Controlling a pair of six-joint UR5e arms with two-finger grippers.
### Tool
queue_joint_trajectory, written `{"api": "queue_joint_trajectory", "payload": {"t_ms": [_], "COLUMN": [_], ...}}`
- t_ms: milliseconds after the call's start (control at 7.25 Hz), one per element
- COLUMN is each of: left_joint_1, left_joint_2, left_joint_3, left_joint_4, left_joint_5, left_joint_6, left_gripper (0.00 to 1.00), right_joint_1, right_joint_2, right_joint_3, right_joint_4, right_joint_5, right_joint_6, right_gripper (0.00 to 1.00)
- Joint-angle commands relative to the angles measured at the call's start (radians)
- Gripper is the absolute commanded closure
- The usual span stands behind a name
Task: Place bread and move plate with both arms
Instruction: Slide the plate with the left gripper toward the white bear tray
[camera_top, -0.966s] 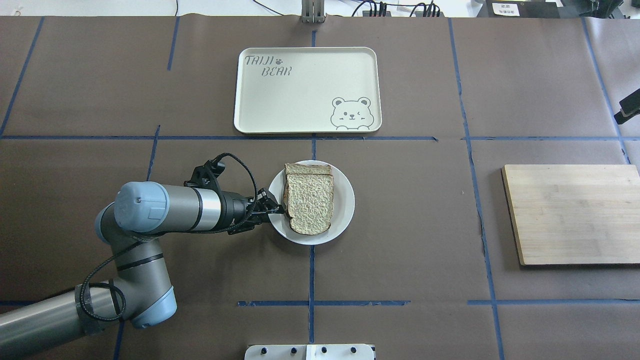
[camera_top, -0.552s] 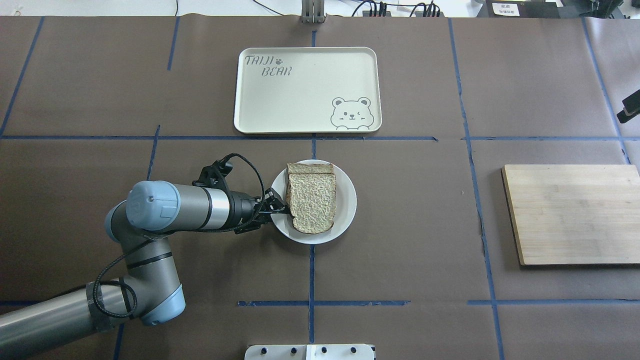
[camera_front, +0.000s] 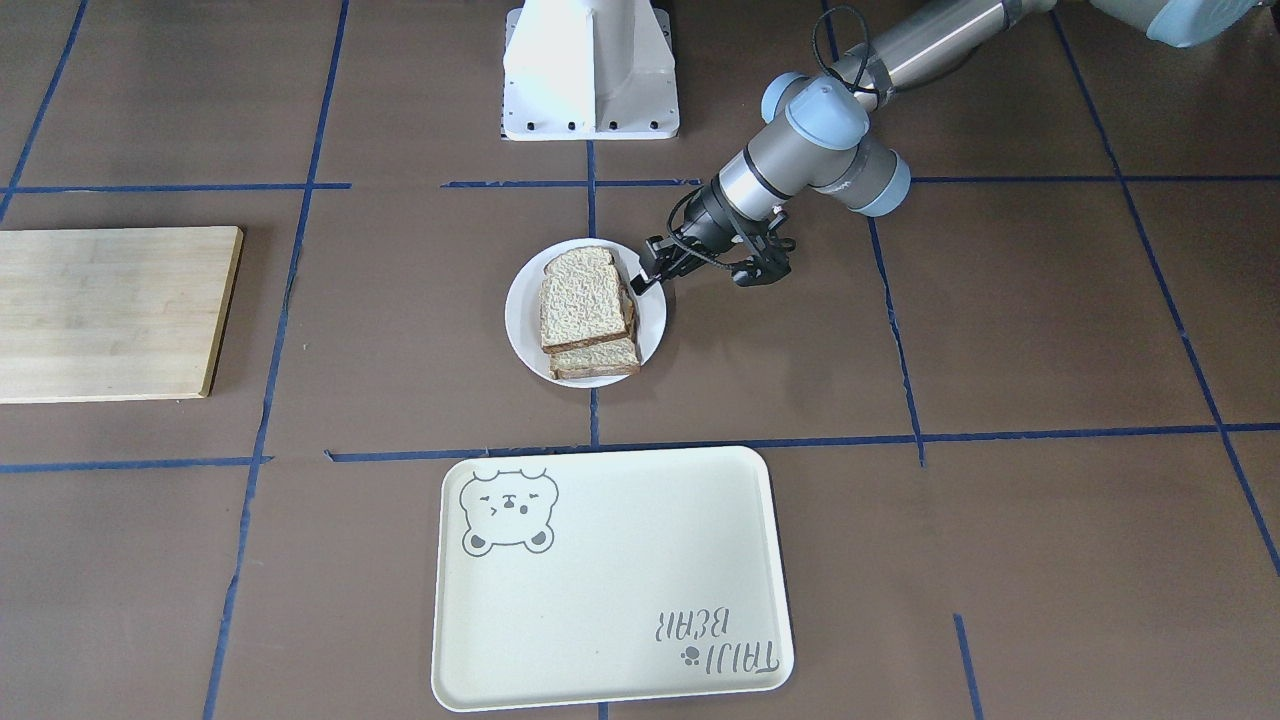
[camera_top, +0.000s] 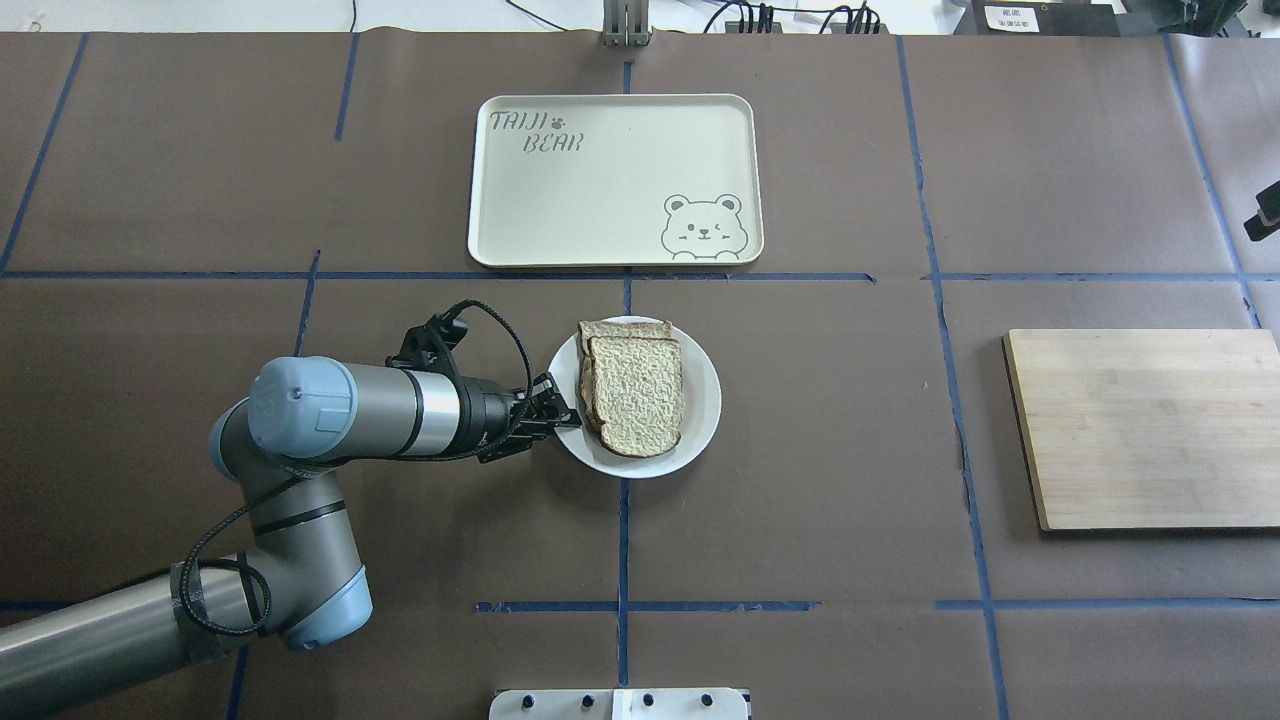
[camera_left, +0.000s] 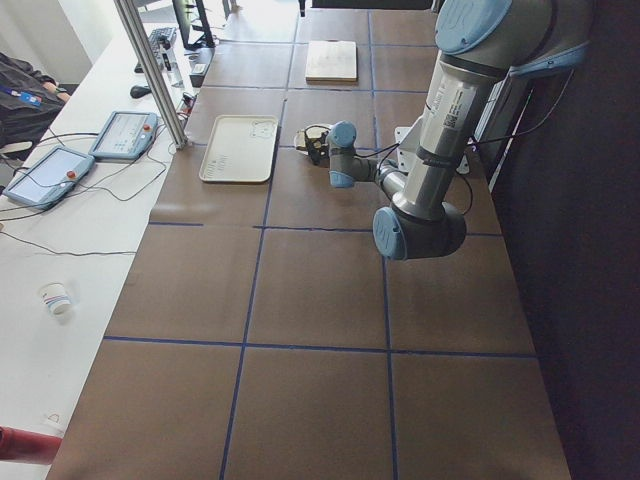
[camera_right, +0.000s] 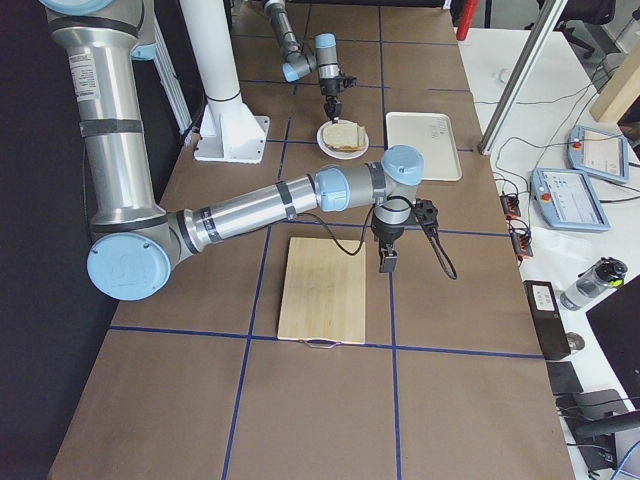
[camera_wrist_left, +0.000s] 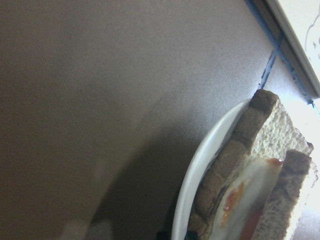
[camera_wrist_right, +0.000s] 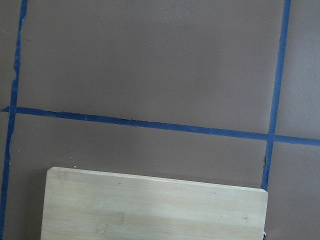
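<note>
A jerk from the black left claw (camera_top: 568, 418), seemingly clamped on the small white round plate (camera_top: 702, 420), could slide the pale crusty bread slice (camera_top: 637, 395) off.

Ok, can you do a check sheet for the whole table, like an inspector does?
surface: brown table cover with blue tape lines.
job's things: bread lies on an egg slice on the white plate.
clutter: cream bear tray beyond the plate; wooden board on the robot's right.
grippers: left tool closed on the plate's rim; right tool hangs by the board's edge, open or shut cannot be told.
cables: black cable loops at the left wrist; second cable at the right wrist.
surroundings: white base block; side bench with control tablets and a paper cup.
</note>
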Motion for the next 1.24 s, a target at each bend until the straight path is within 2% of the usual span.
{"api": "queue_joint_trajectory", "payload": {"t_ms": [0,414,828,966,1103], "left_joint_1": [-0.018,-0.058,-0.053,-0.059,-0.09], "left_joint_2": [0.002,0.0,-0.04,-0.073,-0.124], "left_joint_3": [-0.019,-0.006,0.069,0.104,0.18], "left_joint_4": [-0.073,-0.193,-0.375,-0.379,-0.379], "left_joint_5": [0.001,0.016,0.227,0.273,0.309], "left_joint_6": [-0.033,-0.136,-0.253,-0.255,-0.302], "left_gripper": [1.0,1.0,1.0,1.0,1.0], "right_joint_1": [0.003,0.003,0.01,0.016,0.025], "right_joint_2": [-0.003,-0.02,-0.028,-0.034,-0.041], "right_joint_3": [-0.002,-0.003,-0.005,-0.005,-0.005], "right_joint_4": [0.0,0.0,0.002,0.002,0.0], "right_joint_5": [-0.004,-0.007,-0.009,-0.009,-0.009], "right_joint_6": [-0.004,-0.015,-0.015,-0.016,-0.037], "right_gripper": [0.0,0.0,0.0,0.0,0.0]}}
